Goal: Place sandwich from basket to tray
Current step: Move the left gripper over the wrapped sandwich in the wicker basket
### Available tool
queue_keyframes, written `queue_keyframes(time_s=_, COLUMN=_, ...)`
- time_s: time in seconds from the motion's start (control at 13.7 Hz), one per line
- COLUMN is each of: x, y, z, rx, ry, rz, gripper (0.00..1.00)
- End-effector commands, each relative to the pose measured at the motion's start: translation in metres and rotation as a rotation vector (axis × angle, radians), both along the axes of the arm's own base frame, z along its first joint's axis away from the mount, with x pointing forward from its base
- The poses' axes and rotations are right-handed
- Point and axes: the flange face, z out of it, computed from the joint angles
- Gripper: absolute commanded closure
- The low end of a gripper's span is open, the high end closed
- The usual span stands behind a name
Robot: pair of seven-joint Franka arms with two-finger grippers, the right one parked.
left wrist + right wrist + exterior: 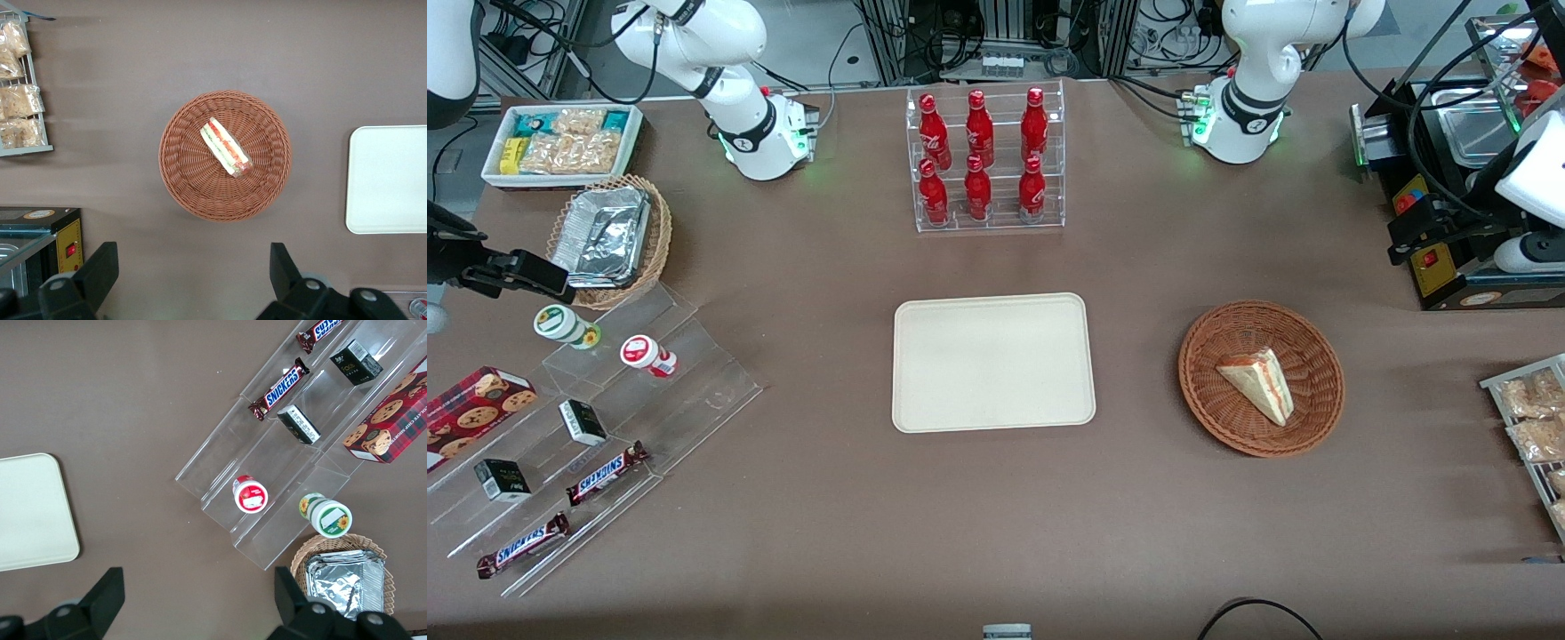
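1. The sandwich [1259,382] lies inside the round reddish-brown wicker basket [1209,402], roughly at its middle, resting on its crust edge with the striped red-orange and green filling edge showing in the left wrist view [225,147].
2. The basket [187,180] stands on the brown table [996,516], toward the working arm's end, apart from the tray.
3. The cream rectangular tray [925,409] lies flat near the table's centre with nothing on it; one of its short ends shows in the left wrist view [387,200].
4. The gripper [190,273] is held high above the table, looking straight down on the basket; it touches nothing.
5. Its two dark fingers [100,267] stand wide apart, with only bare table between them; nothing is held.
6. A clear acrylic rack with six red bottles [983,156] stands farther from the front camera than the tray.
7. A wire shelf of bagged pastries [1534,418] sits at the table edge beside the basket, nearer the working arm's end [20,93]
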Motion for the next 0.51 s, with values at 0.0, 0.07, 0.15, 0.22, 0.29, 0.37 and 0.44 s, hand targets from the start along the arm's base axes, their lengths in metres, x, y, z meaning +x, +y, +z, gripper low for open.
queue_keyframes(time_s=0.0, x=0.000, y=0.003, z=0.004, rx=-0.003, ry=0.009, rz=0.009, gripper=0.00)
queue_keyframes(time_s=0.07, x=0.001, y=0.004, z=-0.001, rx=-0.012, ry=0.021, rz=0.011, gripper=0.00)
queue_keyframes(time_s=0.15, x=0.003, y=0.002, z=-0.006, rx=-0.010, ry=0.030, rz=0.008, gripper=0.00)
queue_keyframes(time_s=0.22, x=0.008, y=0.000, z=-0.018, rx=-0.007, ry=0.051, rz=0.005, gripper=0.00)
queue_keyframes(time_s=0.29, x=0.014, y=-0.002, z=-0.031, rx=-0.005, ry=0.073, rz=0.001, gripper=0.00)
queue_keyframes(time_s=0.37, x=0.019, y=-0.006, z=-0.049, rx=-0.002, ry=0.098, rz=-0.004, gripper=0.00)
queue_keyframes(time_s=0.44, x=0.023, y=-0.008, z=-0.059, rx=0.000, ry=0.100, rz=-0.007, gripper=0.00)
